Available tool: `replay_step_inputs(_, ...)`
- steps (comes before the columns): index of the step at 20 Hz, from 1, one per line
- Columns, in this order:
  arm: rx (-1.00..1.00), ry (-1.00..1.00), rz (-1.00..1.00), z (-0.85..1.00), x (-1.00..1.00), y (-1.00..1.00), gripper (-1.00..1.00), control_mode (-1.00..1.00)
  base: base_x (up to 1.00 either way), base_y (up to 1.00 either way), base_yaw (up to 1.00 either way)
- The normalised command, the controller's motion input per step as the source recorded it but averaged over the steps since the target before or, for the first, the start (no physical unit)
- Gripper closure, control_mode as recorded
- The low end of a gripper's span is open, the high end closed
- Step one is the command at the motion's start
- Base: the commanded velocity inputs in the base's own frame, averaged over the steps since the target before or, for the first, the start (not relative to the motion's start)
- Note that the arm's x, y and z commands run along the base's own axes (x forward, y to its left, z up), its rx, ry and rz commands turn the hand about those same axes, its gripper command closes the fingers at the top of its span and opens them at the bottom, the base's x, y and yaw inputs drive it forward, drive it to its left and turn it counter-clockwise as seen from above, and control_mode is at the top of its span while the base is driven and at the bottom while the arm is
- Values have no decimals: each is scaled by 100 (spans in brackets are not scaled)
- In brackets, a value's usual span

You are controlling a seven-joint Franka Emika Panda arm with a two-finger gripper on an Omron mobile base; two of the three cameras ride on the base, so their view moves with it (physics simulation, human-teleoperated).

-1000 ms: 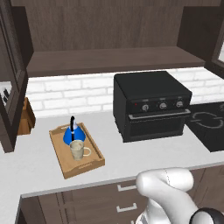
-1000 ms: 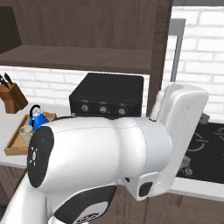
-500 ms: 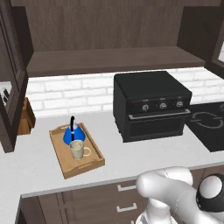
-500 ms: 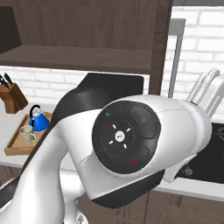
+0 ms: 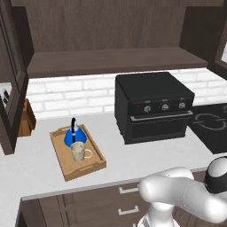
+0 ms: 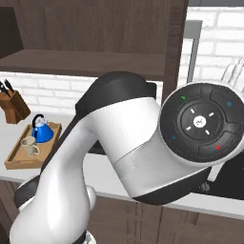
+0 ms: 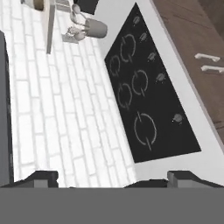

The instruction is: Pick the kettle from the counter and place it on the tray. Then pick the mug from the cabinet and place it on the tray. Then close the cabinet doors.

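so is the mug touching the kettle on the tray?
Cannot tell. In the left base view the mug overlaps the kettle; the right base view shows no clear gap on the tray.

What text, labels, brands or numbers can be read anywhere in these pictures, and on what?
None can be read.
The oven shows round knobs and a small red dot, no lettering.
The stove top carries white ring marks, no words.
The kettle, mug and tray are plain.

Blue kettle (image 5: pixel 71 136) and beige mug (image 5: pixel 78 151) upright in wooden tray (image 5: pixel 84 170) on counter (image 5: pixel 40 166), cabinet (image 5: pixel 106 40) doors (image 5: pixel 11 75) open
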Motion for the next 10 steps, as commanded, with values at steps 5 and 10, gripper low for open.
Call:
replay_step_inputs(5, -13, 0, 9, -19, 33, 0, -100, -100, 0, 0, 0)
replay_step_inputs(10, -17, 0, 8, -31, 27, 4, -100, -100, 0, 0, 0)
